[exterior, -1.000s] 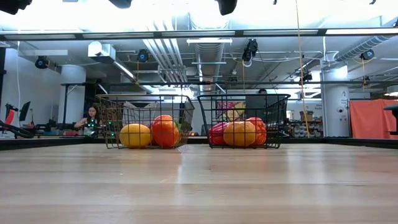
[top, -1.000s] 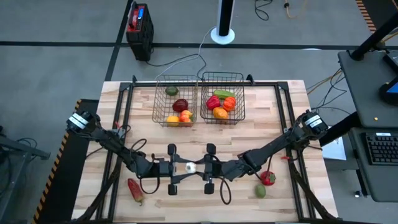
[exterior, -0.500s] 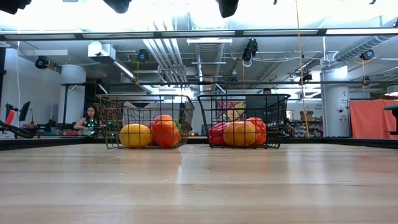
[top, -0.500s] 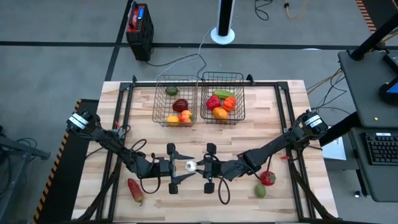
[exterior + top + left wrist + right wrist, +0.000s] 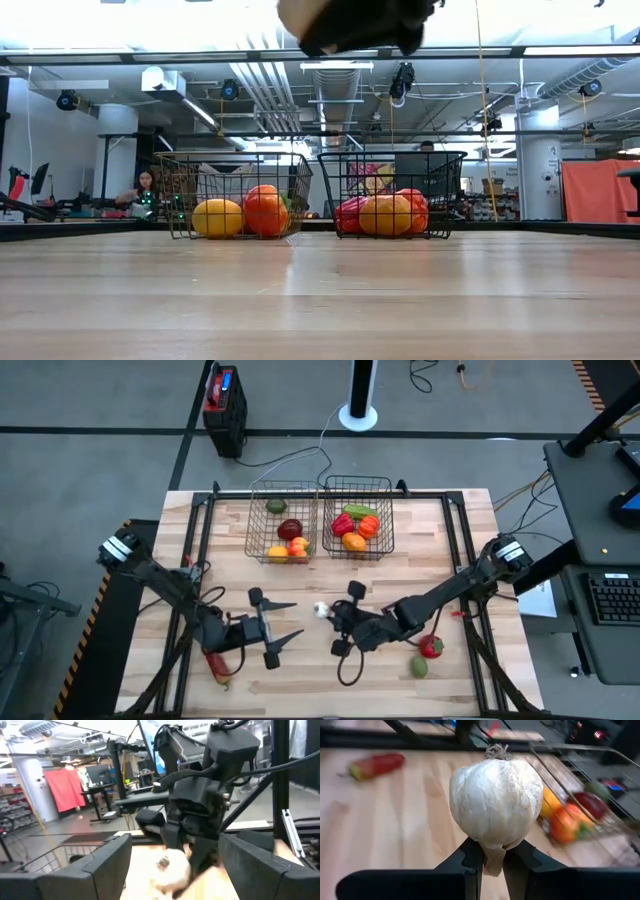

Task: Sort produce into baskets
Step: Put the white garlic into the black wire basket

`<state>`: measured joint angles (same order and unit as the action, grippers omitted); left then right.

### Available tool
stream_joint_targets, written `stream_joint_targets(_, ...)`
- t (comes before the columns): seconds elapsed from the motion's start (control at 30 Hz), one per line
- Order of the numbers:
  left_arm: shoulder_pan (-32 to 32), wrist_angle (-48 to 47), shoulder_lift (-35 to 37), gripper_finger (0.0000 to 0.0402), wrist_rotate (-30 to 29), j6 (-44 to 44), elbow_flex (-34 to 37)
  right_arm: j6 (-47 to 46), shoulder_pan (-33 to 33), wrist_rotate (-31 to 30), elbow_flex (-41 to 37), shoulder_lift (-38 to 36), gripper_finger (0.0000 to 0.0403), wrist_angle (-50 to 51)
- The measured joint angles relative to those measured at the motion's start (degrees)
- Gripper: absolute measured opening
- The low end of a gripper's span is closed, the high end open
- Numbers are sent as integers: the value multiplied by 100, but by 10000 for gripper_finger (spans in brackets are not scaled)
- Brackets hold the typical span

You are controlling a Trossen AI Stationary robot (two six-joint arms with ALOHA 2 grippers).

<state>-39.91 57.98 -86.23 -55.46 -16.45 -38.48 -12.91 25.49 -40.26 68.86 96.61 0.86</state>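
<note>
Garlic in the right gripper, to be carried to a basket

The garlic [image 5: 321, 609] is off the table, pinched at its base between the right gripper's [image 5: 328, 612] narrow fingers [image 5: 470, 862], its stem tuft pointing sideways. It hangs over the middle of the table [image 5: 450, 560], well short of the 2 wire baskets at the far edge. The left gripper [image 5: 284, 622] stands just beside it with its fingers spread wide, holding nothing.

The hold looks slim: only the bulb's tapered bottom sits between the pads, so a quick swing or a tilt of the wrist could let it roll out. I would keep the wrist level and travel slowly. The right basket [image 5: 358, 484] holds peppers and a long green piece; the left basket [image 5: 281, 488] holds rounder red, yellow and green pieces. Garlic seems to belong with the vegetables on the right. Bring it above the rim, lower it into a gap near the wall, then open. Dropping from height risks a bounce off the pile. A red pepper [image 5: 431, 647] and a green fruit [image 5: 419, 667] lie under the right arm, and another red pepper [image 5: 216, 664] near the left arm, all not yet sorted
</note>
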Motion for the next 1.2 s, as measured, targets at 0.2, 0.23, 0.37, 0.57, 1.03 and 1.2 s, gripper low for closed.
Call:
stream_joint_targets(0.2, -339, -1050, 476, 280, -666, 558, 0, -802, -82, -222, -2, -311, 44, 1222)
stream_joint_targets(0.23, -391, -1378, 576, 280, -765, 821, 0, -1023, -108, -215, -2, -379, 44, 1460)
stream_joint_targets(0.37, -526, -2924, 982, 279, -840, 2188, 0, -1976, -304, 297, 2, -674, 44, 2580)
stream_joint_targets(0.57, -546, -5118, 1455, 278, -306, 4605, 0, -2992, -681, 2045, -2, -753, 45, 4117)
stream_joint_targets(1.03, -528, -9712, 1650, 278, 2125, 7460, -1069, -3287, -793, 3486, 14, -725, 45, 5736)
stream_joint_targets(1.2, -528, -11571, 1240, 278, 2492, 7911, -1830, -3238, -936, 3433, 297, -725, 44, 6349)
